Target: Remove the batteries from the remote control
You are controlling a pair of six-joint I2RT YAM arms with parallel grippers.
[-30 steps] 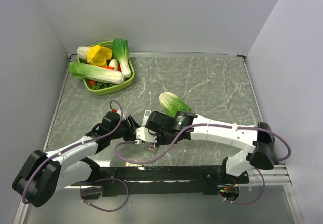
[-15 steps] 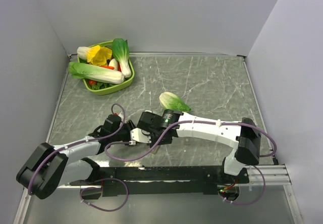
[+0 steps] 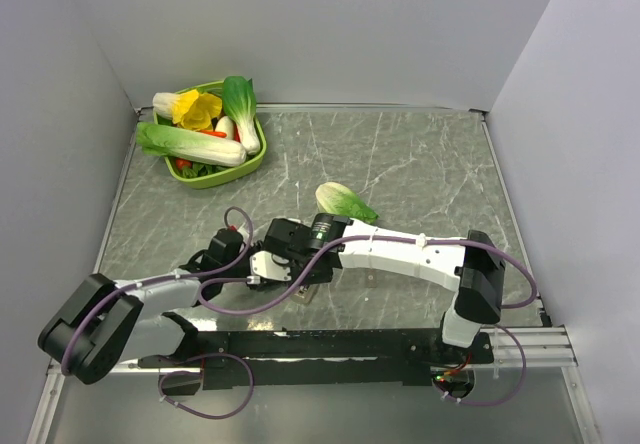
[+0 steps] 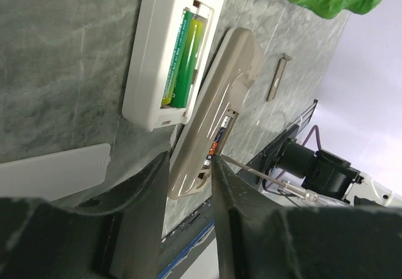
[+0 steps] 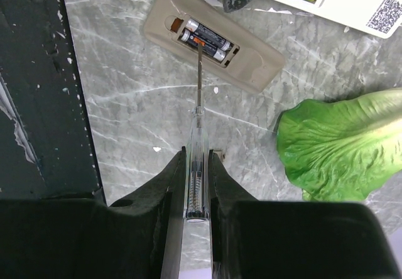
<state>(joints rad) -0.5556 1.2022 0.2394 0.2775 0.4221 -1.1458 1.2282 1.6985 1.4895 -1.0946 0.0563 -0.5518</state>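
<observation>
Now my right pincer (image 5: 196,158), clenched on the screwdriver (image 5: 195,134), should lever the batteries (image 5: 204,39) just ahead out of the remote (image 5: 257,56); my left pincer (image 4: 190,163) is still closing, not gripping anything yet.

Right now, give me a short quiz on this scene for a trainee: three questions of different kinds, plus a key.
1. True or false: the green batteries sit inside the white remote control.
2. Multiple choice: what do the right gripper jaws hold? A) a cabbage leaf B) a clear-handled screwdriver C) a battery
3. Fill in: the screwdriver's tip reaches the dark batteries in the open bay of the ___ remote control.
Key: 1 true; 2 B; 3 beige.
</observation>
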